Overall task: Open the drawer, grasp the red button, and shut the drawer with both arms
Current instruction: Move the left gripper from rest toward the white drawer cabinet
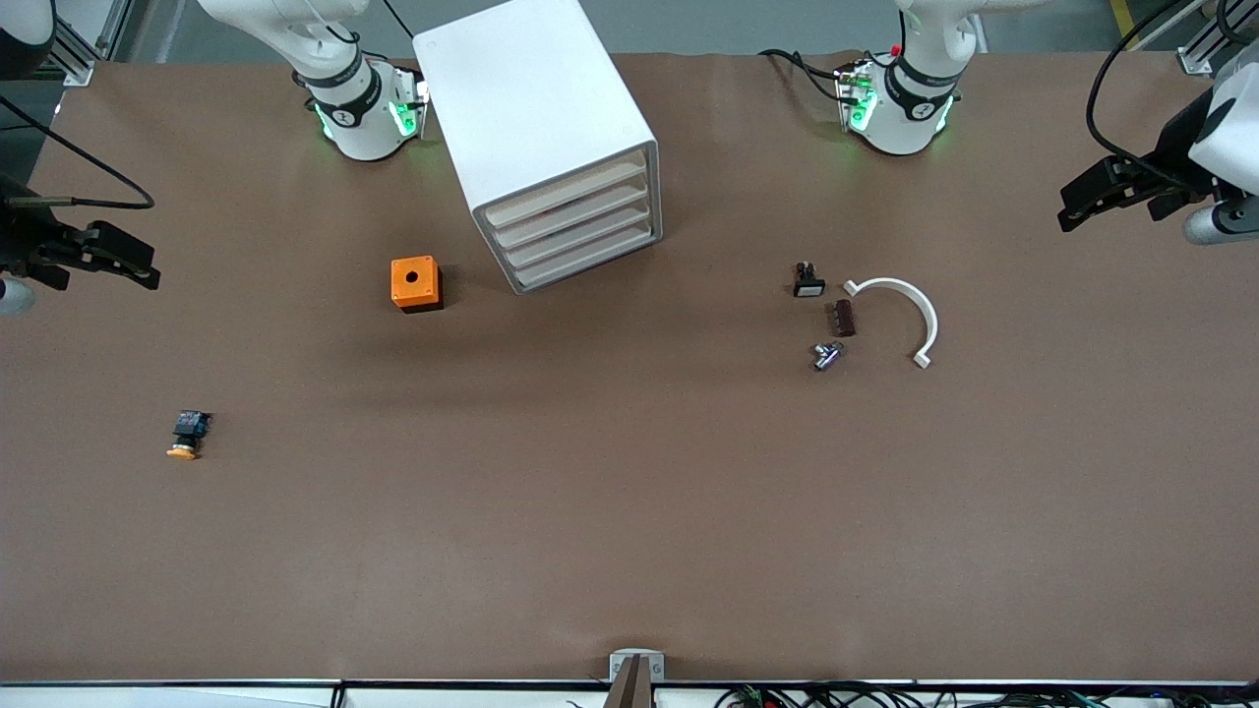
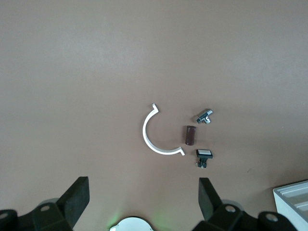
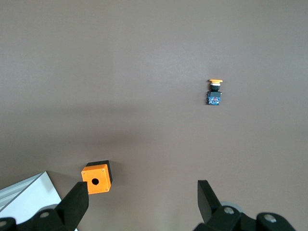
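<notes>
The left gripper [image 1: 1082, 202] hangs over the left arm's end of the table, claw spread wide and empty; the right gripper [image 1: 123, 258] hangs likewise over the right arm's end, waiting; the white drawer cabinet [image 1: 546, 138] stands shut between the bases; no red-capped button shows; an orange-capped button [image 1: 187, 433] lies nearer the front camera than the orange box [image 1: 415, 283].

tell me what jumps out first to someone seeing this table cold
The white drawer cabinet dominates, standing between the two arm bases with all its drawers shut. Beside it, toward the right arm's end, sits a bright orange box with a hole. Both arms wait with open grippers, the left gripper and right gripper over opposite table ends.
</notes>
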Available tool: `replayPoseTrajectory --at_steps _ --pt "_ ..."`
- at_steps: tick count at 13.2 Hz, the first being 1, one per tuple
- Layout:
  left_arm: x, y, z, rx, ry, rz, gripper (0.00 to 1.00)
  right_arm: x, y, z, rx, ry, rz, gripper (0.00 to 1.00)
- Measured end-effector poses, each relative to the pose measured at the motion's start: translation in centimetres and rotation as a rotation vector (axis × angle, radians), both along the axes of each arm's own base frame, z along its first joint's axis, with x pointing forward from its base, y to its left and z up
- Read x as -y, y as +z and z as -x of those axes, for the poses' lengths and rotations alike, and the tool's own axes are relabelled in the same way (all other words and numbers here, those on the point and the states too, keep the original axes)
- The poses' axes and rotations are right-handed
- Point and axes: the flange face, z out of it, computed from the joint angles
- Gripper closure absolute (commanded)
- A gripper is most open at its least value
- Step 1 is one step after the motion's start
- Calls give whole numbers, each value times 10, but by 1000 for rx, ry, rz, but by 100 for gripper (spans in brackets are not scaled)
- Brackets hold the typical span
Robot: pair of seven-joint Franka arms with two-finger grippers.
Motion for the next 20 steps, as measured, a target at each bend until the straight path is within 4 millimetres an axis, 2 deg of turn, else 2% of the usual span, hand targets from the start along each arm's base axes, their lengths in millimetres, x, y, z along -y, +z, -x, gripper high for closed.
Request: replayPoseTrajectory --at_steps 2,5,7,10,12,14,15,17,20 --pt "1 -1 0 -2 -1 0 0 7 0 0 -1 -11 0 0" --pt "0 -8 -3 -23 -1 0 0 29 0 1 -3 25 -4 0" --pt "1 -28 -15 -62 -3 1 0 37 0 2 -1 34 -37 0" --pt "8 -64 -42 -119 -16 9 0 38 1 2 5 31 -63 0" --pt "17 -88 -62 -150 -15 29 0 37 2 2 8 31 -64 0" --pt "30 -115 -81 -191 66 57 0 37 3 1 18 12 -63 0" --pt "42 -132 -89 -214 119 60 0 37 4 0 26 -7 -62 0" --pt "80 -167 -99 -245 230 34 0 38 6 0 31 -18 -61 0" --pt "157 -217 -102 -265 427 -19 0 37 7 0 33 -16 -61 0"
